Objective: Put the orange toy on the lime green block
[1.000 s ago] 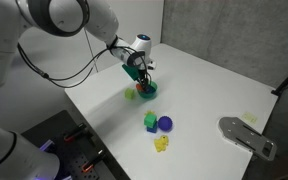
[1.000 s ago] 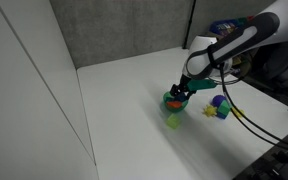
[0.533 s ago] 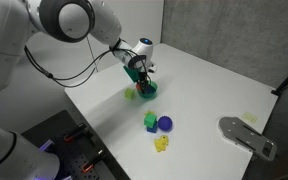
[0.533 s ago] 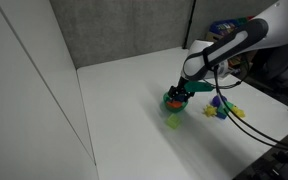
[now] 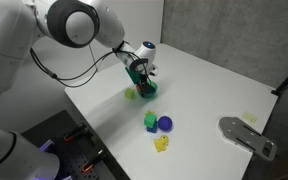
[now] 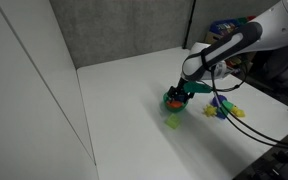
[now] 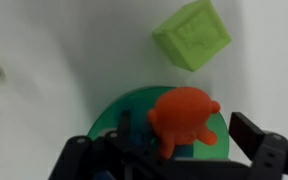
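Note:
The orange toy (image 7: 179, 110) lies in the dark green bowl (image 7: 112, 112); it also shows in an exterior view (image 6: 171, 97). My gripper (image 7: 189, 128) is low over the bowl (image 5: 148, 90) and open. One finger stands on each side of the toy, with a gap showing at the right finger. The gripper also shows in both exterior views (image 5: 139, 76) (image 6: 182, 90). The lime green block (image 5: 150, 121) stands on a blue block toward the front, apart from the bowl and next to the blue round piece (image 5: 165, 124).
A pale yellow-green cube (image 7: 191, 33) (image 5: 131, 94) sits just beside the bowl. A yellow toy (image 5: 162, 144) lies in front of the lime green block. A grey metal plate (image 5: 246, 137) sits near the table's edge. The table is white.
The gripper has shifted only slightly over the bowl. The objects on the table have not moved.

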Motion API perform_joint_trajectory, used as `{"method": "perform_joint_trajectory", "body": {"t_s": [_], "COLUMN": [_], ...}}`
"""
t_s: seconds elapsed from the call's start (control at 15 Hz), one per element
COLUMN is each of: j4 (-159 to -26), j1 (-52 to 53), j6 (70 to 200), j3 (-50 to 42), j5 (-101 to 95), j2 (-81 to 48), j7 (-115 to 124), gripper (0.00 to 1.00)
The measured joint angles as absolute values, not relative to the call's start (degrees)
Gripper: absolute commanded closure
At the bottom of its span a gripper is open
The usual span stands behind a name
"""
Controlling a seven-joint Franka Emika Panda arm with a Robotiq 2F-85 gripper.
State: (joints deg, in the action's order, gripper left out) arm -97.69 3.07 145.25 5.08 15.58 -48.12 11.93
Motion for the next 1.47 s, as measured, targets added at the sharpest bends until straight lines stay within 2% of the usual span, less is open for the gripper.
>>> {"method": "perform_joint_trajectory", "body": {"t_s": [0.33, 0.47, 0.67, 1.13, 1.47], "j4": [-97.01, -96.82, -96.48, -96.13, -96.17], "j1": [1.94, 1.58, 0.98, -1.38, -3.82], "j6": [145.09, 144.93, 144.88, 144.03, 138.47], "j3": [5.99, 6.31, 7.04, 10.12, 10.89], "j5": [17.20, 17.78, 19.00, 22.33, 24.18], "j2": [-48.77, -48.84, -48.83, -45.78, -41.11], "j7": [11.92, 11.92, 11.87, 10.08, 8.21], "gripper": [0.68, 0.78, 0.84, 0.89, 0.89]}}
